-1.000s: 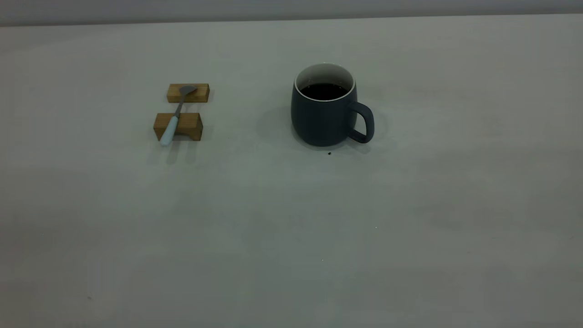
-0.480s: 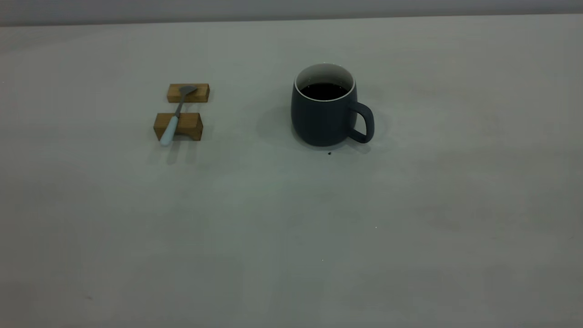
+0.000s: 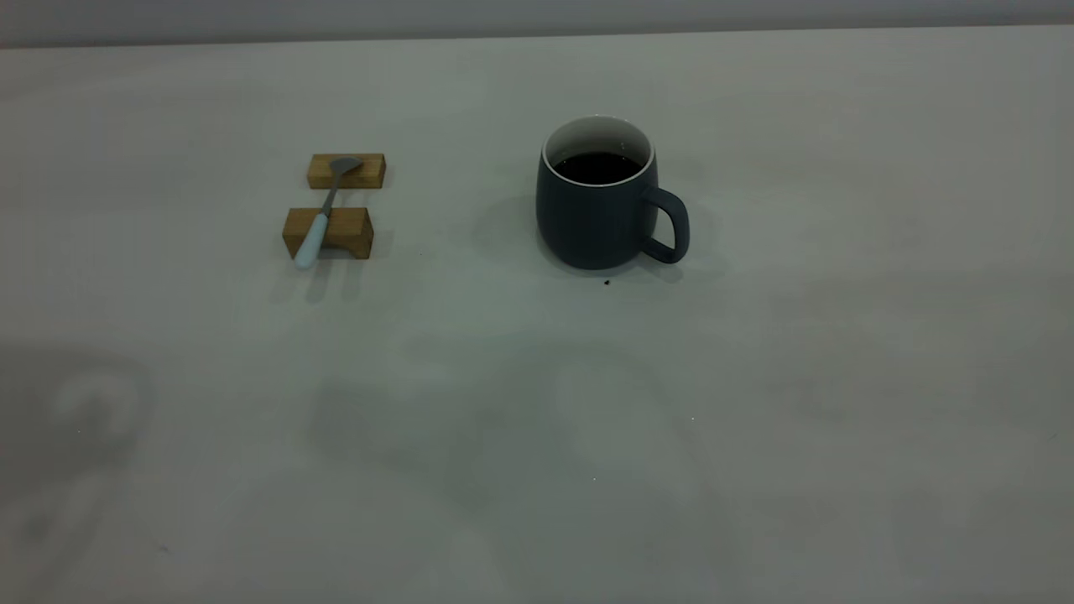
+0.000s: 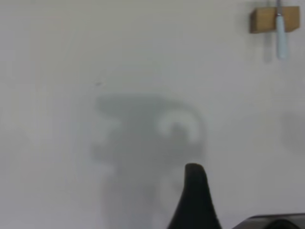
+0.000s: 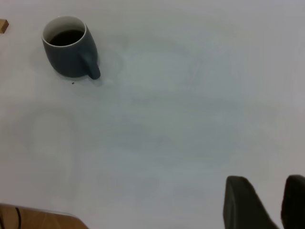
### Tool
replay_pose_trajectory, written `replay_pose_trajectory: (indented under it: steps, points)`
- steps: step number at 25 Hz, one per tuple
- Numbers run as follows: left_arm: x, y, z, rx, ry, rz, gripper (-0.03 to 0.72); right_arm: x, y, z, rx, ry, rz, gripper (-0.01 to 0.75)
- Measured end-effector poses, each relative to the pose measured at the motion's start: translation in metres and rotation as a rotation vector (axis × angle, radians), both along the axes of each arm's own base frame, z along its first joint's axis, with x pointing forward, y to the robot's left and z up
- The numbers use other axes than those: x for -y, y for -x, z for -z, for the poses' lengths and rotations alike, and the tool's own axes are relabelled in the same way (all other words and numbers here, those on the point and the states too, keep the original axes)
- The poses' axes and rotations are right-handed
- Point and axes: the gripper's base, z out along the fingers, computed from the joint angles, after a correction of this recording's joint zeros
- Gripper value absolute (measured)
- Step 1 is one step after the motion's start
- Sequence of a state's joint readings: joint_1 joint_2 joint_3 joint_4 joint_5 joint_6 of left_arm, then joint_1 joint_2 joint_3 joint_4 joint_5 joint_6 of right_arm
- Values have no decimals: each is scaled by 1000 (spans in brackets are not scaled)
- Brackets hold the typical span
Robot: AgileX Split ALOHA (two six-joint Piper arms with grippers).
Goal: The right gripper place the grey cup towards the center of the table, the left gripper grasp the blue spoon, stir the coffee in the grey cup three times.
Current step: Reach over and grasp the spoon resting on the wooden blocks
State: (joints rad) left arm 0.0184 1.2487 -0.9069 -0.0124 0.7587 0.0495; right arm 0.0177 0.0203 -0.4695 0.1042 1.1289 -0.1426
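The rounded dark slate-grey mug with a white inner wall and a thick loop handle point(image 3: 597, 201) stands upright on the broad pale grey-white surface point(image 3: 537, 436), a little toward 1 o'clock from the middle of the exterior view, its handle turned toward 4 o'clock. Dark, almost black coffee point(image 3: 597, 167) lies smooth inside it. A tiny dark speck point(image 3: 607, 283) sits on the surface just at the mug's 6 o'clock.

Well apart from the mug, at its 9 o'clock, two tan wooden blocks lie one behind the other with a gap between: the far block point(image 3: 346, 171) and the near block point(image 3: 328, 232). The slim teaspoon with a pale light-blue handle and grey metal bowl point(image 3: 323, 214) bridges them, its bowl resting on the far block and its handle crossing the near block and overhanging toward 7 o'clock.

Neither arm enters the exterior view. In the left wrist view one black claw finger of the left end effector point(image 4: 195, 200) hangs over bare surface, and the spoon with its near block lies far off at 1 o'clock from it; with only one finger shown, this end effector is nonetheless spread fully open. In the right wrist view the right end effector point(image 5: 271, 202) shows two black fingers held a little apart with nothing between them, and the mug stands well away at 10 o'clock from it.
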Motion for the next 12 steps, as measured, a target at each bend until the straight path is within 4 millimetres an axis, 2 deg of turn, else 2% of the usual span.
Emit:
replay_pose_trajectory:
  steps: [3,6,12]
  points:
    - [5,-36,24,-64,42,10,668,0,0,0,0,0,0,238]
    - [17,-64,49,-117,48,59,668,0,0,0,0,0,0,238]
    - [43,-99,102,-151,55,86,664,0,0,0,0,0,0,238]
